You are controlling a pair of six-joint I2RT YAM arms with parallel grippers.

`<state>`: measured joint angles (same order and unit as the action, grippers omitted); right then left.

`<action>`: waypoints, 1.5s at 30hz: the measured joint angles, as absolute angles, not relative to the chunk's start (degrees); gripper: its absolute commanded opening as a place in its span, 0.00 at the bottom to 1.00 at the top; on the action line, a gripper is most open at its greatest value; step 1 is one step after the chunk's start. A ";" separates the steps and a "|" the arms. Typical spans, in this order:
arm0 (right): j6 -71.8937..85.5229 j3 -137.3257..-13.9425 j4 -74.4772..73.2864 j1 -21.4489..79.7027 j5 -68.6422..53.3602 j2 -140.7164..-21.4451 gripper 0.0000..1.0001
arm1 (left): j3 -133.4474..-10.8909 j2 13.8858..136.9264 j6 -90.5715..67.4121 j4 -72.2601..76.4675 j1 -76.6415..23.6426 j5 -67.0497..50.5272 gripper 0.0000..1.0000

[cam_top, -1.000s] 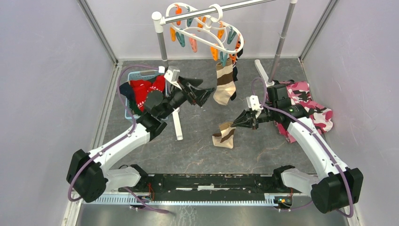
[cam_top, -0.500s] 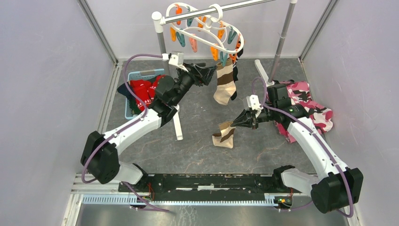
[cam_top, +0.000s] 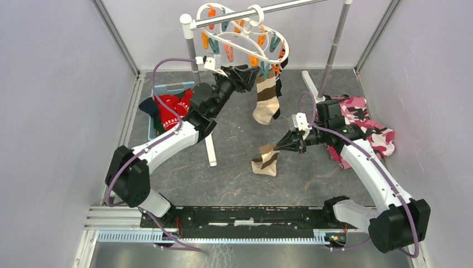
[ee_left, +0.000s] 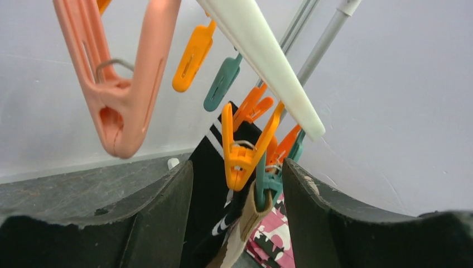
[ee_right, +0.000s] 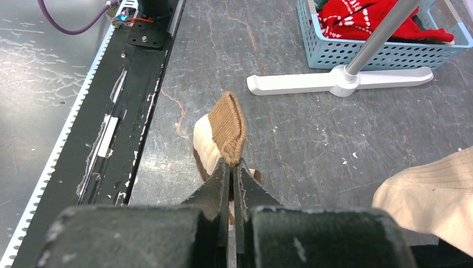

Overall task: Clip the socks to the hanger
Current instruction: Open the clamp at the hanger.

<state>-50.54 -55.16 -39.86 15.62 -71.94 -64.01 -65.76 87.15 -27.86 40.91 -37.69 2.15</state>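
**Top external view.** The hanger (cam_top: pixel 237 38) hangs by its hook from the pole rack (cam_top: pixel 290 6) near the far wall. Its clothespins overlap, so I cannot count them. The left gripper (cam_top: pixel 249 76) is raised just under the ring, beside the top of the hung sock (cam_top: pixel 266 103); whether they touch is hidden here. My left arm stretches far forward and upward, crossing above the basket (cam_top: pixel 170 87) that holds the red socks (cam_top: pixel 172 106). The right gripper (cam_top: pixel 281 147) points left, low over open floor, and the loose sock (cam_top: pixel 266 161) droops from its tip. The camouflage cloth (cam_top: pixel 371 131) lies behind that wrist.

**Left wrist view.** The fingers (ee_left: pixel 162 218) stand apart and grip nothing. An orange clothespin (ee_left: pixel 241 151) and a teal clothespin (ee_left: pixel 261 187) hang in the gap, with room on the left only. The teal one bites the cuff of the hung sock, whose lower part is cut off by the frame. A pink clothespin (ee_left: pixel 122 95) looms at upper left, cropped at the top.

**Right wrist view.** The jaws are clamped together on the brown cuff of the loose sock (ee_right: pixel 223 131). The rest of it folds partly out of sight beneath the fingers. The rack's foot (ee_right: pixel 334 82) and the basket lie ahead, well apart from the sock.
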 measured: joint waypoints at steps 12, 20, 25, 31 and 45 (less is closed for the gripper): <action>-50.52 -55.11 -39.88 15.62 -71.94 -63.90 0.00 | -69.80 89.52 -25.89 40.82 -37.91 4.38 0.61; -50.54 -55.11 -39.88 15.62 -71.94 -63.88 0.00 | -72.18 91.33 -24.51 40.40 -38.09 5.13 0.61; -50.54 -55.11 -39.88 15.62 -71.92 -63.79 0.00 | -73.25 92.14 -24.38 40.10 -38.28 5.74 0.58; -50.54 -55.11 -39.90 15.62 -71.90 -63.79 0.00 | -74.22 92.29 -23.92 39.18 -38.65 5.91 0.47; -50.54 -55.11 -39.90 15.62 -71.75 -63.79 0.00 | -75.07 92.29 -21.50 38.65 -40.21 7.33 0.08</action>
